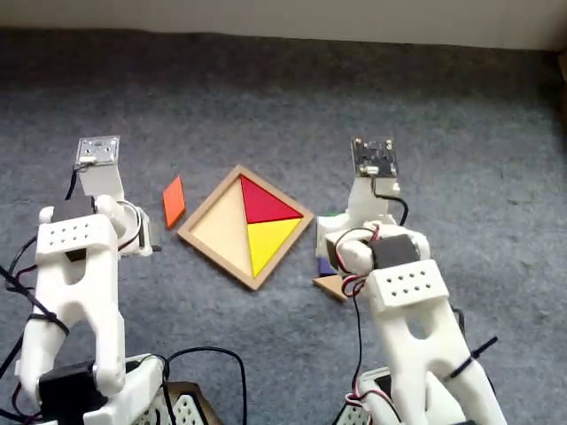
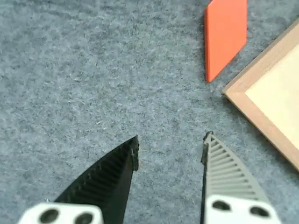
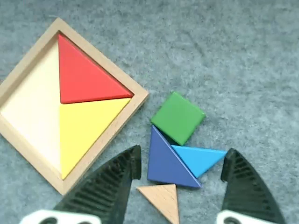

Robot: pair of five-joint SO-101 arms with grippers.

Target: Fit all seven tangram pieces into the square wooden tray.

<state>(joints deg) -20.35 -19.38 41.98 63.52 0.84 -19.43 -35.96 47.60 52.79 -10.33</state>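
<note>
High view: red triangle (image 1: 264, 204) in tray (image 1: 215, 229)

Left claw (image 2: 169, 151) and right claw (image 3: 182, 168) agape.

high: overhead, looked down from far, got the whole tray (image 1: 215, 232)
left wrist: sat super close, clipped a tray corner
right wrist: bit higher, shared most of the tray

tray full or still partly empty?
Partly empty. Only the red triangle and yellow triangle sit in the tray; its other half is bare wood.
</note>
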